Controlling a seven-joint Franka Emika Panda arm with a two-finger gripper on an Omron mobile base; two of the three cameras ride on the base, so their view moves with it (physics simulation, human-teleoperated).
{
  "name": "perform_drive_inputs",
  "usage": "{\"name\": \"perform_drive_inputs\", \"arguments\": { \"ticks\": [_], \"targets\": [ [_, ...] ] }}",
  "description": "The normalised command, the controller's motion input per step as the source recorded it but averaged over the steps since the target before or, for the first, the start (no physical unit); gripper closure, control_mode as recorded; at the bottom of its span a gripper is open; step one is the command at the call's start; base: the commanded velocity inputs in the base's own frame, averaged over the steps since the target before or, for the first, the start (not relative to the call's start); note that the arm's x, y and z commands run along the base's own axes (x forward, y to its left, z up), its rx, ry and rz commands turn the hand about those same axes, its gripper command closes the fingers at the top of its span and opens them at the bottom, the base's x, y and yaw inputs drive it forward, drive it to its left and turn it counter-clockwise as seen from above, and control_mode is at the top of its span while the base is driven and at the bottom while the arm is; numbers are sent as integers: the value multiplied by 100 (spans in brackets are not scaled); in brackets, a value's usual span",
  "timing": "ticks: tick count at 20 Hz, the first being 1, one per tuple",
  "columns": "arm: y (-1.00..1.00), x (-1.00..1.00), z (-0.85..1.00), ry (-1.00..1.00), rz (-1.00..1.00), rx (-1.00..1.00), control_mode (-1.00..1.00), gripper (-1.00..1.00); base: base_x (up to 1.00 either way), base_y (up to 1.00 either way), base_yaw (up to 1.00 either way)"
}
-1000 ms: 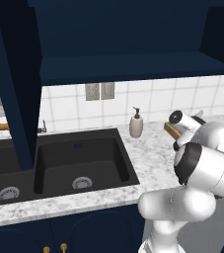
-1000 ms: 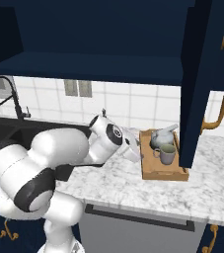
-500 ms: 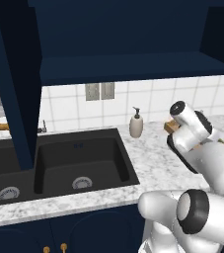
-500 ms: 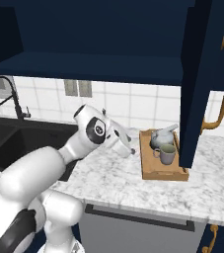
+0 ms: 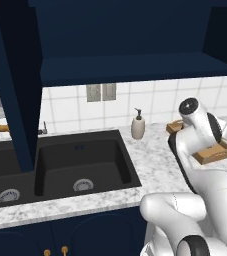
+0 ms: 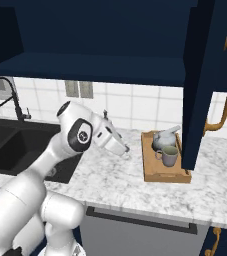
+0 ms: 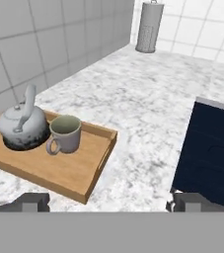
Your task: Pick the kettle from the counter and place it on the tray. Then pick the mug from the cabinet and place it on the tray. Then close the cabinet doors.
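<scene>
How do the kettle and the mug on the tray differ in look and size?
The kettle is squat and rounded with a closed top and an arched handle above it; the mug is a straight cylinder, open at the top, with a side handle. The kettle is pale grey with a darker underside; the mug is greyish-olive. The kettle is the larger and wider of the two. Both stand upright, side by side, on the wooden tray.
</scene>
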Motion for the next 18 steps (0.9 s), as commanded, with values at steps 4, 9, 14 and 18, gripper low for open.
{"name": "perform_drive_inputs", "arguments": {
  "ticks": [4,9,14,18],
  "targets": [
    [11,-39,35,0,13,0,-100,-100,0,0,0],
    [13,-39,40,0,16,0,-100,-100,0,0,0],
    [15,-41,43,0,13,0,-100,-100,0,0,0],
    [21,-38,38,0,8,0,-100,-100,0,0,0]
  ]
}}
